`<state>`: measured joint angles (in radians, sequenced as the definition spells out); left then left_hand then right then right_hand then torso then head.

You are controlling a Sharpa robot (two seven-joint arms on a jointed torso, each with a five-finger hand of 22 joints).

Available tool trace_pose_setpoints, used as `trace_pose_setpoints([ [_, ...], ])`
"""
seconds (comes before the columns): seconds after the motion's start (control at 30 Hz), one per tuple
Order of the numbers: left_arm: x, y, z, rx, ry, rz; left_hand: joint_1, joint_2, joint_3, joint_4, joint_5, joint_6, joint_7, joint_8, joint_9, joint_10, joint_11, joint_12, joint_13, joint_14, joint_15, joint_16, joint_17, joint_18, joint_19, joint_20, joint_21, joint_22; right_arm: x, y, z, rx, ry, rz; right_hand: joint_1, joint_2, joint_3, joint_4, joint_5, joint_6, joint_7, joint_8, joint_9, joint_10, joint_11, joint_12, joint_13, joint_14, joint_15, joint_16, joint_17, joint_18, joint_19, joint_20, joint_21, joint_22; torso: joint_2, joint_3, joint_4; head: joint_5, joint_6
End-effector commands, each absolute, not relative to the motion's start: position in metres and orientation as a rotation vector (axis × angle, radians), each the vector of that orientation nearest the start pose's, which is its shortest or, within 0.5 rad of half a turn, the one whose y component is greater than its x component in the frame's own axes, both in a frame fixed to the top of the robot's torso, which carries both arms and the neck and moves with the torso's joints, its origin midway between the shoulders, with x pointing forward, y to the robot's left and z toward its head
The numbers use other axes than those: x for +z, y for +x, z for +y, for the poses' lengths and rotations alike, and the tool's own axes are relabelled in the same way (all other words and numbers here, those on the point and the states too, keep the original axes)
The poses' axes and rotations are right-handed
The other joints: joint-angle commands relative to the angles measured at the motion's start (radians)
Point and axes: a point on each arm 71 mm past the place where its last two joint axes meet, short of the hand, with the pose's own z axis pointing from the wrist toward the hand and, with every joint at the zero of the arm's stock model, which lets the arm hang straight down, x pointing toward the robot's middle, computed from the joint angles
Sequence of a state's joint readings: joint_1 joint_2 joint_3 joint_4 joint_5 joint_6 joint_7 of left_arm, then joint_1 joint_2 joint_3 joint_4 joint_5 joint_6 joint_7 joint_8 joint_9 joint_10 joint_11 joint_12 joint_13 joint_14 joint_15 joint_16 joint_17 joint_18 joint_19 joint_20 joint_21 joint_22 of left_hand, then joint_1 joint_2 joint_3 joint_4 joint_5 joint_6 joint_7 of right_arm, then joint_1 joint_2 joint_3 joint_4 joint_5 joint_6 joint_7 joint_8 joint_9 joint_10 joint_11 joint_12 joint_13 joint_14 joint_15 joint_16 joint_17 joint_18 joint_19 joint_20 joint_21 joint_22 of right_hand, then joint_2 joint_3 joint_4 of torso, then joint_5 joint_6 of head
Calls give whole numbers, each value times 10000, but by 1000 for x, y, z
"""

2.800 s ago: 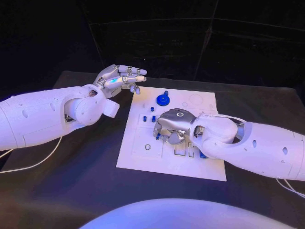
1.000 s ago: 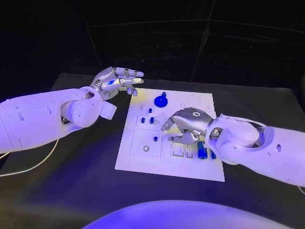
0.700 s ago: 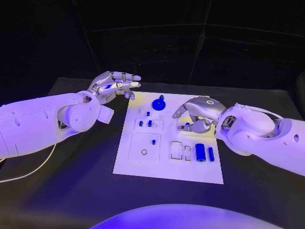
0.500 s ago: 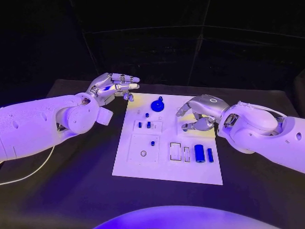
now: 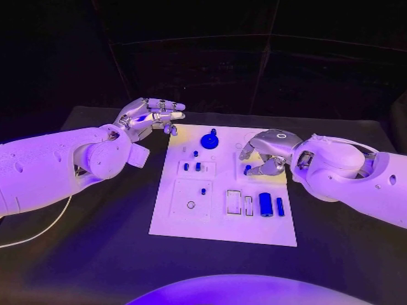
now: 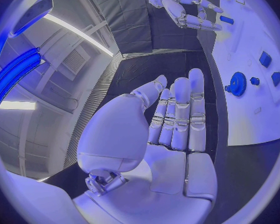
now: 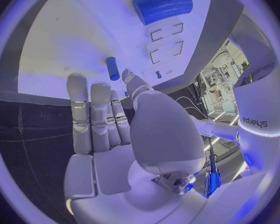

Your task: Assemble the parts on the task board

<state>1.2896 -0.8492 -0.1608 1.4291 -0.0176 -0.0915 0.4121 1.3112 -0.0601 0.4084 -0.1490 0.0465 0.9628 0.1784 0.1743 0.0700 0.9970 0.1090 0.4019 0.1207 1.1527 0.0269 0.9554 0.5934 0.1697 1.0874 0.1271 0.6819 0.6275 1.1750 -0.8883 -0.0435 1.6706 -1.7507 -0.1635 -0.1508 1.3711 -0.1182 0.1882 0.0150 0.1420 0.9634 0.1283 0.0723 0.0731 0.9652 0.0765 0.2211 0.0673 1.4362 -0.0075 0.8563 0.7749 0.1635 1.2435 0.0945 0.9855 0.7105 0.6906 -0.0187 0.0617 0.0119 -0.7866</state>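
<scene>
Bench (image 5: 93,254): black, carrying the white board (image 5: 217,219) at its middle. Left hand (image 5: 149,115): above the board's far left corner, fingers straight and apart, holding nothing. Right hand (image 5: 263,152): over the board's far right part, fingers extended, nothing held. Blue gear (image 5: 210,138): near the far edge. Blue cylinder (image 5: 266,204): lying near the right edge. Small blue pegs (image 5: 193,166): left of centre.
</scene>
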Motion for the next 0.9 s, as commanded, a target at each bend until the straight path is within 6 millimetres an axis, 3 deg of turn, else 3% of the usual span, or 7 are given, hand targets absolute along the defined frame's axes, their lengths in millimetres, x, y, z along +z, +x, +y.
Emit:
trace_pose_setpoints([
  [0.03, -179, 502, 229, -16381, -9986, 15323, 31, 51, -63, -22, 31, -51, 17, 67, -15, -108, 15, 62, 19, -102, -6, -63, -25, 133, -87, -23, -84, -22, -196, 447, -175, 5035, -5555, 17660, 155, 60, -53, 14, 81, 95, -18, -10, 10, 182, 33, 141, 9, 36, 7, 14, -3, -94, 63, -16, -33, 43, 4, 2, -3, 14, -15],
  [0.37, -179, 502, 229, -16378, -9985, 15327, 31, 51, -63, -22, 31, -51, 17, 67, -15, -108, 15, 62, 19, -102, -6, -63, -25, 133, -87, -23, -84, -22, -201, 449, -173, 4900, -5755, 18042, 449, 365, 298, 55, 85, 552, 24, 101, 57, 703, -12, 234, -54, 213, -26, 293, 209, -157, 323, -17, 269, 442, 2, 10, -4, -21, -40],
  [0.57, -180, 503, 229, -16382, -9982, 15335, 31, 51, -63, -22, 31, -51, 17, 67, -15, -108, 15, 62, 19, -102, -6, -63, -25, 133, -87, -23, -84, -22, -201, 450, -170, 5013, -5831, 18015, 648, 544, 862, 58, -171, 833, 12, 109, 60, 1039, -47, 46, -64, 307, -65, 592, 480, -250, 557, -48, 661, 963, -2, 8, -7, -22, -43],
  [0.8, -180, 503, 229, -16376, -9985, 15340, 31, 51, -63, -22, 31, -51, 17, 67, -15, -108, 15, 62, 19, -102, -6, -63, -25, 133, -87, -23, -84, -22, -200, 450, -168, 5174, -5800, 17806, 634, 571, 1409, 120, -283, 1086, 23, 104, 64, 1404, -58, -155, -52, 368, -72, 900, 750, -335, 748, -47, 1053, 1473, 6, 6, -5, -24, -57],
  [0.9, -180, 503, 229, -16371, -9987, 15341, 31, 51, -63, -22, 31, -51, 17, 67, -15, -108, 15, 62, 19, -102, -6, -63, -25, 133, -87, -23, -84, -22, -198, 451, -168, 5198, -5657, 17607, 712, 693, 1723, 100, -561, 1278, 15, 157, 93, 1655, -75, -181, -39, 411, -99, 1108, 944, -399, 893, -55, 1343, 1854, -2, 3, -7, -24, -70],
])
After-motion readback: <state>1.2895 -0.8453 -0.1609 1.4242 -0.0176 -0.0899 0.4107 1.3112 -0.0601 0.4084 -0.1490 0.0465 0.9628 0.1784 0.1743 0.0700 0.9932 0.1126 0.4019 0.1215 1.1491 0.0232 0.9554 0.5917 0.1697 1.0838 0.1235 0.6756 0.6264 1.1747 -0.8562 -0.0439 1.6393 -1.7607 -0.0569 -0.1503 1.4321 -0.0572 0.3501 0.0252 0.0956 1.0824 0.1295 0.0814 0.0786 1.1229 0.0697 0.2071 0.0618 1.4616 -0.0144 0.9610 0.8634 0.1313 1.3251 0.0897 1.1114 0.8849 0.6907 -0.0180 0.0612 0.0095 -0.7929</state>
